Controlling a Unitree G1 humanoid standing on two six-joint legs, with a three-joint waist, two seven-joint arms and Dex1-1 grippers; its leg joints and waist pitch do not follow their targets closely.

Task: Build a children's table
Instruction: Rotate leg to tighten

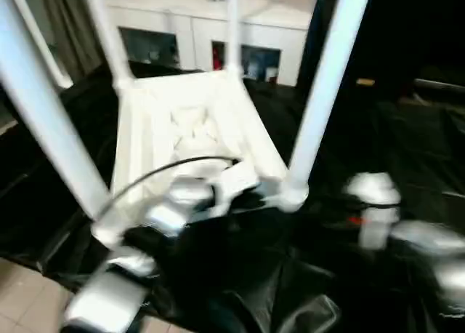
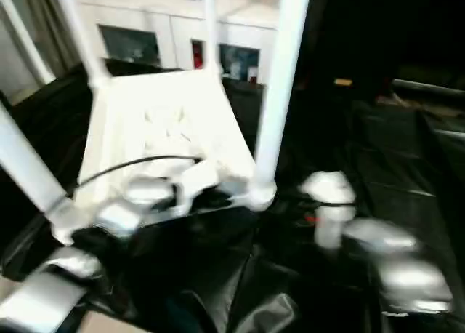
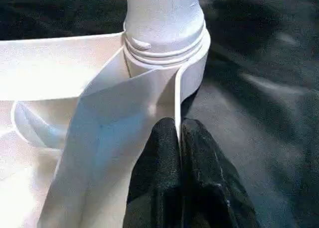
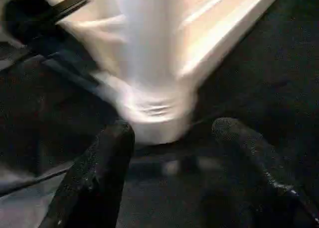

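left gripper (image 3: 178, 133) pinched shut on tabletop (image 1: 189, 129) rim by corner socket (image 3: 192, 63) | right gripper (image 4: 174, 133) fingers spread, empty, beside that socket | tabletop upside down on black sheet (image 1: 407, 144), four legs (image 1: 327, 78) up

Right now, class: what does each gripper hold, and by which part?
The left gripper pinches the tabletop's thin rim wall beside a leg socket. The right gripper is open, holding nothing.

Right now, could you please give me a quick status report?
Left gripper shut on white plastic tabletop's rim. Right gripper open, empty, beside corner socket. Four white cylindrical legs seated, upright. Nothing blocking.
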